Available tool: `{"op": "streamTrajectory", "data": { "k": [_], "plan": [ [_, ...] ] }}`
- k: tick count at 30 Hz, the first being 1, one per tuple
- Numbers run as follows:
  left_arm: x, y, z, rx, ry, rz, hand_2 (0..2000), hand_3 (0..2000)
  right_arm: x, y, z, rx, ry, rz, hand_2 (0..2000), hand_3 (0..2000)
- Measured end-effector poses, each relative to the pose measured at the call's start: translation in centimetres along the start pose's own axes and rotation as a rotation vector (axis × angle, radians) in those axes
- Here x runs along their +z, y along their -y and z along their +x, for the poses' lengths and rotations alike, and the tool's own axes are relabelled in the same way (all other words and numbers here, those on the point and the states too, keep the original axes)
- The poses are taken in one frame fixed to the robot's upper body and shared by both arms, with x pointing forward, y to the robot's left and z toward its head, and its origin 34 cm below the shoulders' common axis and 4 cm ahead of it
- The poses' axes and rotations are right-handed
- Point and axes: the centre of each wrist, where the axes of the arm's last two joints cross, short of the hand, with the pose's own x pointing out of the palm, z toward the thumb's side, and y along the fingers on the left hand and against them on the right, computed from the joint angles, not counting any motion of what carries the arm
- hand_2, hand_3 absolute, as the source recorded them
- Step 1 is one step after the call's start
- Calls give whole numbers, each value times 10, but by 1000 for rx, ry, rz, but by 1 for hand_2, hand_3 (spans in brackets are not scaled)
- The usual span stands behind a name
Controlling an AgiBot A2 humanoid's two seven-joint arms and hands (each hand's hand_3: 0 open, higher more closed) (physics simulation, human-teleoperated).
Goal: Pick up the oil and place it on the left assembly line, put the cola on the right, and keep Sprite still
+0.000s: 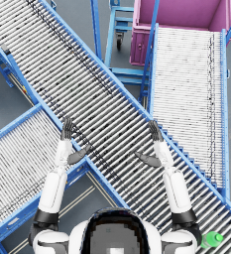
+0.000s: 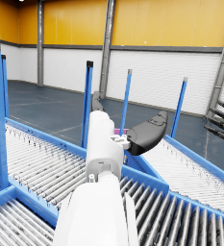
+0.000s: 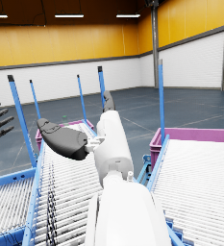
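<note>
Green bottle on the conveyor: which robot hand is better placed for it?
Right, likely. The green bottle lies at the robot's right, nearer the body than the empty right robot hand; the left robot hand is farther, across the conveyor.

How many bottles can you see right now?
1. A green bottle lies on the middle roller conveyor, at the end nearest the robot, in the head view's bottom right corner. More bottles may be out of view.
</note>
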Motion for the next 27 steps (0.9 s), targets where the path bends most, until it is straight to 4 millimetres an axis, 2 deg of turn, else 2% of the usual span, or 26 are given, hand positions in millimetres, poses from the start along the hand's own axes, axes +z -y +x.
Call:
{"op": "streamTrajectory", "data": {
  "k": [27],
  "plan": [
    [0,0,0,0,0,0,0,0,0,0,0,0,0,0,0,0]
  ]
}}
